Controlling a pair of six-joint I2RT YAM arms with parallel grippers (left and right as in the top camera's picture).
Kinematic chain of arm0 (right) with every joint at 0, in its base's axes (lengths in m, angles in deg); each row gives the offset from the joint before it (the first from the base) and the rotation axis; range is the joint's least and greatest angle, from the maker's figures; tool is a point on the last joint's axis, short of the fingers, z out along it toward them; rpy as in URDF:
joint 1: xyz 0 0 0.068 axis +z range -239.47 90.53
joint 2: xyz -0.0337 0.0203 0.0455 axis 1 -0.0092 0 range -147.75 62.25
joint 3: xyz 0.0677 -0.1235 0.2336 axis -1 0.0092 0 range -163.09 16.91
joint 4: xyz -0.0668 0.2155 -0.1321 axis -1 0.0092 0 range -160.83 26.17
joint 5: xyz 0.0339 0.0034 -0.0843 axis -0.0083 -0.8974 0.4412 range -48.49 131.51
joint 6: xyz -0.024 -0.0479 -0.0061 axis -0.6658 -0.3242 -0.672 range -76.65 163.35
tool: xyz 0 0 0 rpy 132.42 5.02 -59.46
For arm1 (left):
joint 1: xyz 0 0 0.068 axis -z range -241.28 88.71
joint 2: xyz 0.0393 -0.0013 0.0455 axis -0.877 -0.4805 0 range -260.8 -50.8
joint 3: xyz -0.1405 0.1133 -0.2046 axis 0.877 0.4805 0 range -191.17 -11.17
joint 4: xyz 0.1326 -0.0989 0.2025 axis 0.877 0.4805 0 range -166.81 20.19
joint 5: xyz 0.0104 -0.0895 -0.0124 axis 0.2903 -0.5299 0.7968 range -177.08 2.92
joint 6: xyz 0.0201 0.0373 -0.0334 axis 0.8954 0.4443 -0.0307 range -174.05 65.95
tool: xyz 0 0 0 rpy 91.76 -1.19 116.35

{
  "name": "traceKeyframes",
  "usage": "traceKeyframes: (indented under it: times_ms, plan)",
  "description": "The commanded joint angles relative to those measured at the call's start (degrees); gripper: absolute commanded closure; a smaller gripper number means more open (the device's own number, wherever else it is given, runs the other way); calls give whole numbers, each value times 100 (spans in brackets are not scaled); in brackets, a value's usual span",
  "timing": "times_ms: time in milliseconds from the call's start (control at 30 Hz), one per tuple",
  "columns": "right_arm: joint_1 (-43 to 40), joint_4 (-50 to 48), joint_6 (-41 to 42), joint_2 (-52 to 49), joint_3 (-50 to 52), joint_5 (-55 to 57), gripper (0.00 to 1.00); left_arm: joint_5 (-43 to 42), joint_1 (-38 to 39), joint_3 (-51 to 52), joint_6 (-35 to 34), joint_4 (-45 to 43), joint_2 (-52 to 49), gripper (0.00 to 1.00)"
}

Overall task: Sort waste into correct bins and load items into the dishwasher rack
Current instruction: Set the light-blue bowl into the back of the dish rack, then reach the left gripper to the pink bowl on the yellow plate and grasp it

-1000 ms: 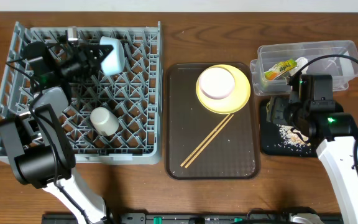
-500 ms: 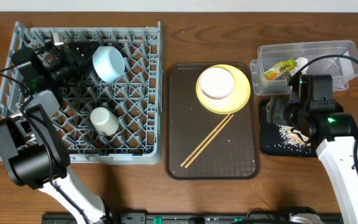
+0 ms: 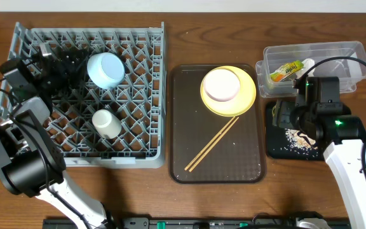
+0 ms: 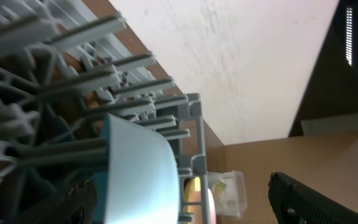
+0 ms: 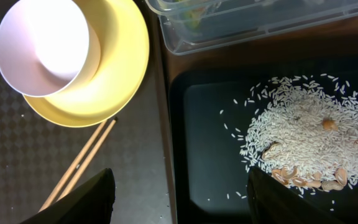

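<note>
The light blue bowl [image 3: 105,69] rests among the pegs at the back of the grey dishwasher rack [image 3: 145,137], and a small white cup [image 3: 105,123] stands nearer the front. My left gripper [image 3: 70,65] is open just left of the bowl. In the left wrist view the bowl [image 4: 138,168] sits by the left finger, with the gripper [image 4: 194,204] spread wide. On the brown tray lie the yellow plate [image 3: 246,95], the white bowl [image 3: 222,84] and chopsticks [image 3: 211,145]. My right gripper [image 5: 179,199] hangs open and empty over the black tray's [image 5: 210,143] left edge.
The clear tub [image 3: 335,54] at the back right holds a yellow-green wrapper [image 3: 283,70] and a white scrap [image 3: 308,63]. Rice and food leftovers [image 5: 309,137] lie in the black tray [image 3: 275,149]. The brown serving tray [image 3: 189,114] sits between rack and bins.
My left gripper has opened and drawn back to the left, letting go of the light blue bowl, which has settled into the rack. The right arm has not moved.
</note>
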Motion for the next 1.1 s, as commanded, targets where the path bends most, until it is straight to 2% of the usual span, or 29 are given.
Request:
traceKeyframes:
  times_ms: [0, 333, 500, 700, 833, 933, 1067]
  plan:
    - [-42, 11, 22, 33, -111, 11, 34, 227, -103, -68, 258, -4, 20, 11]
    - [-44, 28, 22, 33, -111, 11, 34, 562, -153, -68, 474, -7, 354, 10]
    - [-42, 33, 22, 33, -111, 11, 34, 1012, -153, -68, 627, 240, 765, 10]
    - [-44, 33, 20, 33, -111, 13, 33, 1943, -22, -68, 1637, 1888, 1585, 10]
    - [-44, 31, 20, 33, -111, 13, 31, 2564, 354, -68, 2192, 3051, 2190, 10]
    - [-44, 35, 22, 33, -111, 17, 30, 3082, 852, -68, 2358, 3709, 2568, 10]
    - [-44, 164, 31, 33, -111, 205, 30, 3989, 1829, -68, 2640, 4159, 2883, 10]
